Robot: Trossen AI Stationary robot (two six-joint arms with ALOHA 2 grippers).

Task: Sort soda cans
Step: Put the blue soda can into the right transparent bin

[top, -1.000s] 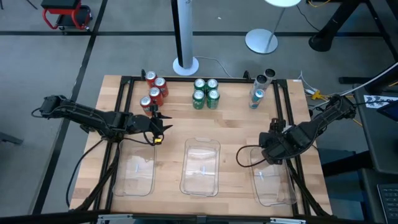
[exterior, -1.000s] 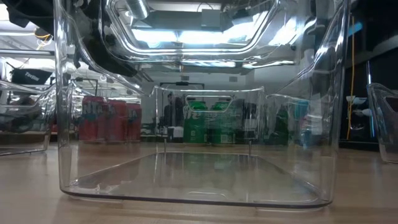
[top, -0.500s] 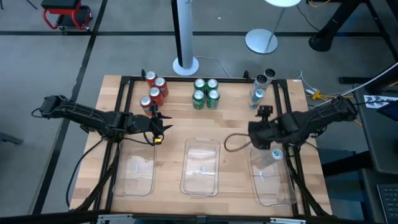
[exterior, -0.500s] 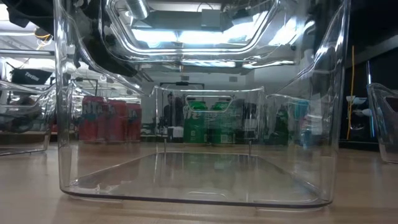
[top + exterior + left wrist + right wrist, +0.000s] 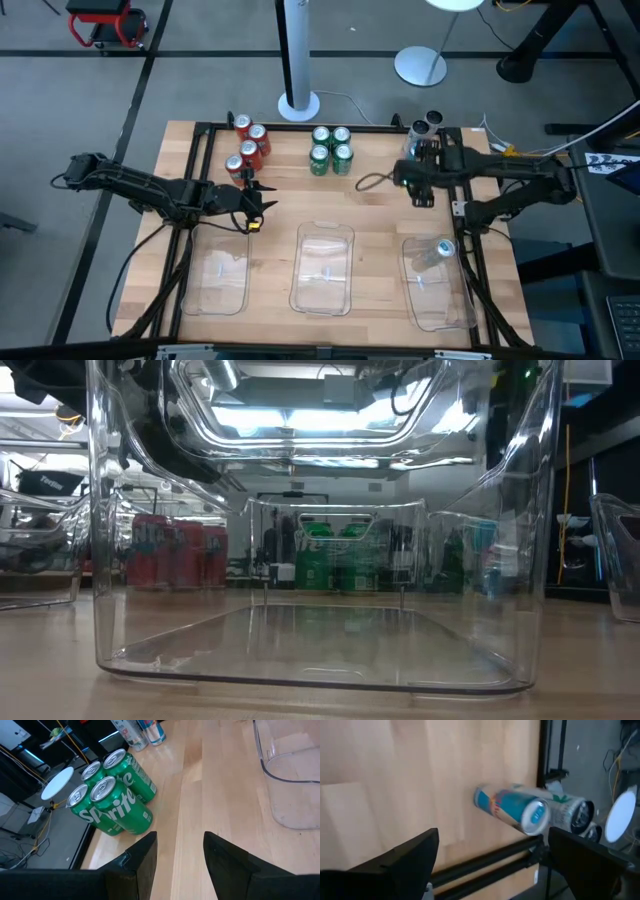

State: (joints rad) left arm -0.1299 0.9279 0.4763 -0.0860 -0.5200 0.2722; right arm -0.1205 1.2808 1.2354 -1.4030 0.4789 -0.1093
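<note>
Aluminium soda cans like these are, I judge, light if empty and heavier if full. The wall is thin, smooth and a little slippery, and it dents easily. You should take one across the middle of the body, not at the silver top, and press gently.

Your right gripper is at the upper right of the high view. Its fingers are wide apart with nothing between them, and it points at the silver-blue cans. Your left gripper waits left of centre, just below the red cans. Its fingers are partly apart and also hold nothing.

By my count there are four red cans standing at the upper left of the table and four green cans at the upper middle. Probably three silver-blue or dark cans are at the upper right, but the arm covers part of that group. One more can lies on its side inside the right tray, at the lower right.

There are three clear trays. The left tray and the middle tray hold no cans.
</note>
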